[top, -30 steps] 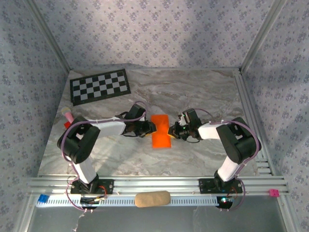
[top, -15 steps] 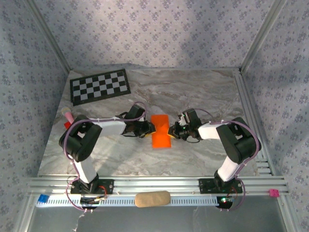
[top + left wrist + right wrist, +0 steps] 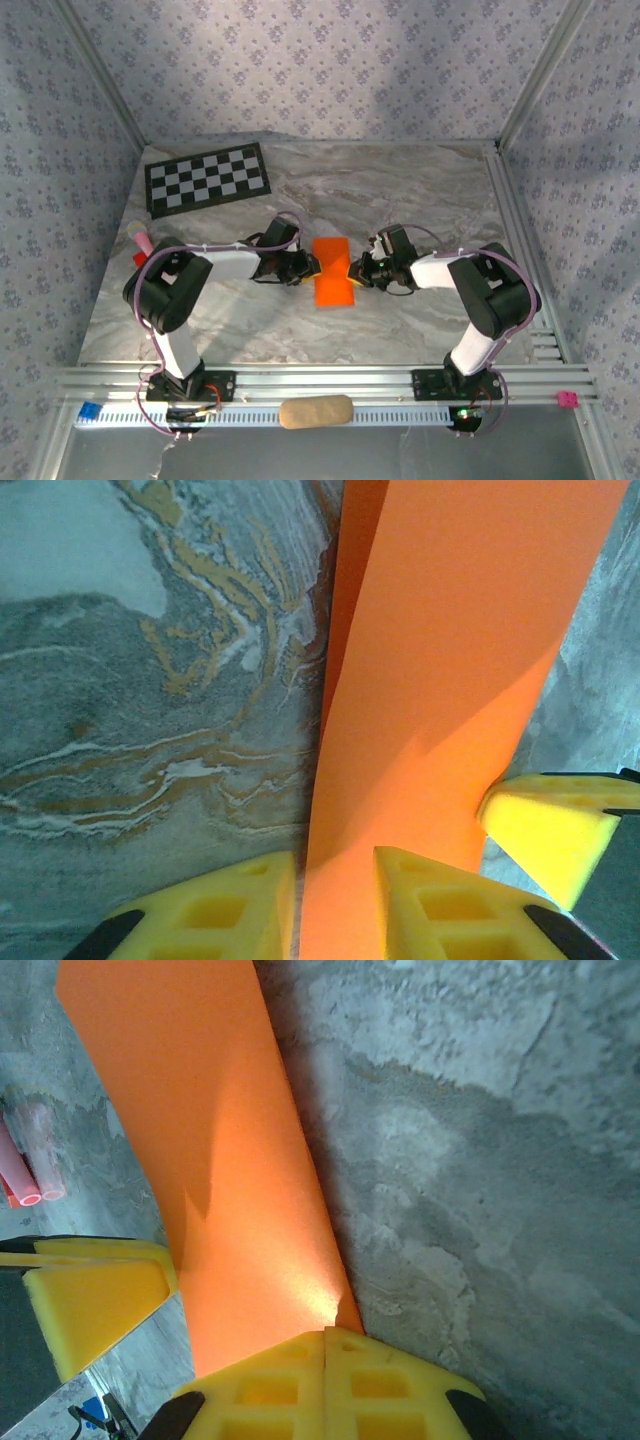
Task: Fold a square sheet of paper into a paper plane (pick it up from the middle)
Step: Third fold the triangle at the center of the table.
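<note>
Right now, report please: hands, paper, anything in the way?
Right hand shut on orange paper edge. Left hand open, straddling opposite edge. Checkerboard sheet far back, no obstruction.

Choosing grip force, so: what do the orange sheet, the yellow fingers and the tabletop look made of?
The orange sheet: thin matte paper, likely; it bends in a smooth curve and shows no gloss. The left gripper's fingers: yellow, dull, with moulded recesses, perhaps plastic or printed. The tabletop: grey marble pattern, stone or a printed laminate; cannot tell.
</note>
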Motion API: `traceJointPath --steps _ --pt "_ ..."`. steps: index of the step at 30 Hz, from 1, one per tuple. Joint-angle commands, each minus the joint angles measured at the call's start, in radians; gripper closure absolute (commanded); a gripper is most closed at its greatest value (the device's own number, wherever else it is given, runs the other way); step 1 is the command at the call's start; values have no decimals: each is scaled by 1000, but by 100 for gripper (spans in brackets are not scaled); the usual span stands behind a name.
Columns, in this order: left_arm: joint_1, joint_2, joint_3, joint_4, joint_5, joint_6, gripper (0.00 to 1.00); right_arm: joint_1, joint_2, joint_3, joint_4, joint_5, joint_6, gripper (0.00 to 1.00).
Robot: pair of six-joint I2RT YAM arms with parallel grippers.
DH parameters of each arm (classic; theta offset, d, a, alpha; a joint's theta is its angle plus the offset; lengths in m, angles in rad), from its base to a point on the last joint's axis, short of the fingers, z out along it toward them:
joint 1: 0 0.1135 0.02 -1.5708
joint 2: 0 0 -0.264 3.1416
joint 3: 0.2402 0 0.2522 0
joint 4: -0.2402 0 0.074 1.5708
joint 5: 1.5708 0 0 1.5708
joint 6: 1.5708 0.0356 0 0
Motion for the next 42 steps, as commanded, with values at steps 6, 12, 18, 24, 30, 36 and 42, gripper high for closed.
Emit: traceJointPath --steps 6,12,18,24,30,36,42 --pt "-1 -7 -27 47 -3 -20 75 -7 27 -26 -103 72 -16 95" --pt "2 -3 -24 43 -1 -17 77 -6 26 -29 -105 73 -17 94" --pt "2 -6 -31 61 4 -21 77 -8 27 -28 -104 73 -17 94" --pt "4 -8 -37 83 13 -37 78 -8 27 -28 -105 76 -17 94" --pt "5 -4 -39 96 29 -40 80 -10 27 -29 -104 77 -17 94" --pt "6 -14 -44 90 21 -36 81 -10 26 -26 -109 79 -20 94" --pt "9 -34 -57 106 14 -40 82 -11 26 -23 -108 77 -17 94"
